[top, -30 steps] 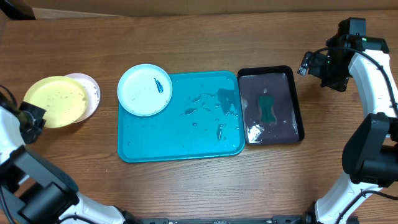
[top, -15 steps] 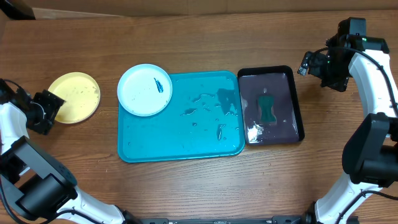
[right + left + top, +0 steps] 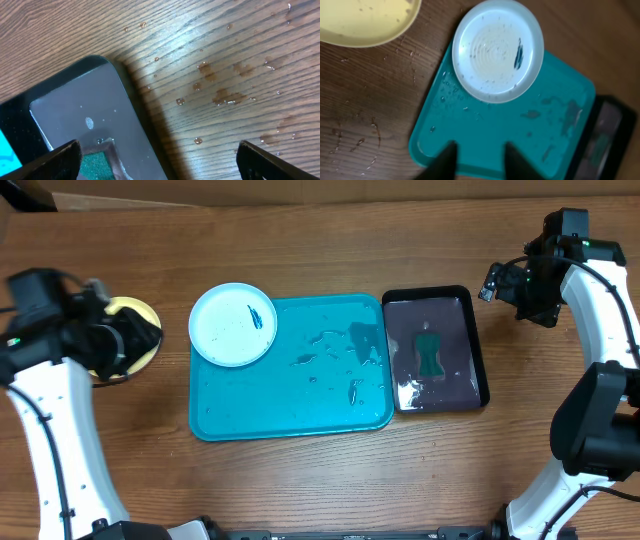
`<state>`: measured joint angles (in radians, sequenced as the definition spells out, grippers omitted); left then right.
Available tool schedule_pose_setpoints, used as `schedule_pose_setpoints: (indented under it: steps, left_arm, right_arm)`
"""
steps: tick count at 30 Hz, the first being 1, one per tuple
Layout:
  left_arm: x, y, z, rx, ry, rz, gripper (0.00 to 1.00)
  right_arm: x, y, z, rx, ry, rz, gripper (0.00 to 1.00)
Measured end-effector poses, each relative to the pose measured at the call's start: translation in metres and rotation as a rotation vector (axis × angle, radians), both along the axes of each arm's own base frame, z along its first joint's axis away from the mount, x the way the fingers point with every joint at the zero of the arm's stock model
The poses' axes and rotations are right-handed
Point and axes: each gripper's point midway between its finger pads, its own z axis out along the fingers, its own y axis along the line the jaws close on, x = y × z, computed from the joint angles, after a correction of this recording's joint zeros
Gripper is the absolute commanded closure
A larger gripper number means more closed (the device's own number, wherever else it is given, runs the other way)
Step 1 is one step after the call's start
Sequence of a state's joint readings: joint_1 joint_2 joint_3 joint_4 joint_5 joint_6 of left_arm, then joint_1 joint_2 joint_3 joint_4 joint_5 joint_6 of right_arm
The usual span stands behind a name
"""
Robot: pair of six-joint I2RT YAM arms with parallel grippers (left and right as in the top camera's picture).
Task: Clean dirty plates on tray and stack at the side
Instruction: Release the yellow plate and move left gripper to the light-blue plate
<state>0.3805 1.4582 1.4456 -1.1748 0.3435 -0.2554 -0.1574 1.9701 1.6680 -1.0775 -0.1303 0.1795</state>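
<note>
A light blue plate (image 3: 233, 324) with a dark-blue smear (image 3: 518, 54) lies on the far left corner of the teal tray (image 3: 300, 400). It also fills the top of the left wrist view as the plate (image 3: 490, 55). A pale yellow plate (image 3: 138, 308) rests on a pinkish-white plate left of the tray, partly hidden by my left gripper (image 3: 135, 340). That gripper (image 3: 481, 162) hovers with its jaws apart and nothing between them. My right gripper (image 3: 512, 285) hangs wide open beyond the black tray's far right corner, also empty (image 3: 170, 165).
A black tray (image 3: 478, 350) right of the teal one holds a green sponge (image 3: 430, 352) in shallow water. Water streaks lie on the teal tray's floor (image 3: 330, 360). Droplets (image 3: 220, 95) dot the wood beside the black tray (image 3: 75, 115).
My left gripper let go of the yellow plate at the left side, then rose and swung over it, facing the tray. The right arm has not moved.
</note>
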Motion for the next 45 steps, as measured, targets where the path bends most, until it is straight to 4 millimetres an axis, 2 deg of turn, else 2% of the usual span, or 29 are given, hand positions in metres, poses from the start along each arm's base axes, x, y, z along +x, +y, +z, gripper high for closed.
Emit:
schedule_pose_setpoints:
  steps: [4,6,10,14,15,16,18,23,26,32,45]
  left_arm:
    - [0.0,-0.019,-0.015,0.076,0.07,-0.088,0.96]
    - [0.006,-0.024,-0.019,0.104,0.071,-0.115,0.96]
    - [0.024,-0.019,-0.026,0.146,0.047,-0.119,0.95]
    - [0.046,-0.009,-0.034,0.187,0.012,-0.106,0.82]
    - [0.052,-0.006,-0.038,0.196,0.011,-0.103,0.7]
    - [0.057,-0.003,-0.045,0.202,0.018,-0.102,0.65]
    - [0.065,0.001,-0.061,0.208,0.041,-0.104,0.62]
    - [0.082,0.007,-0.106,0.21,0.105,-0.123,0.61]
    - [0.087,0.009,-0.121,0.213,0.116,-0.132,0.61]
    - [0.099,0.012,-0.125,0.226,0.083,-0.137,0.61]
    - [0.111,0.015,-0.148,0.226,0.087,-0.14,0.64]
  right_arm:
    - [0.0,0.0,0.0,0.0,0.0,0.0,0.0]
    - [0.0,0.0,0.0,0.0,0.0,0.0,0.0]
    - [0.0,0.0,0.0,0.0,0.0,0.001,0.0]
    - [0.0,0.0,0.0,0.0,-0.001,0.0,0.0]
    - [0.0,0.0,0.0,0.0,0.0,0.0,0.0]
    - [0.0,0.0,0.0,0.0,0.0,0.0,0.0]
    - [0.0,0.0,0.0,0.0,0.0,0.0,0.0]
    - [0.0,0.0,0.0,0.0,-0.001,0.0,0.0]
    - [0.0,0.0,0.0,0.0,0.0,0.0,0.0]
    - [0.0,0.0,0.0,0.0,-0.001,0.0,0.0]
    - [0.0,0.0,0.0,0.0,0.0,0.0,0.0]
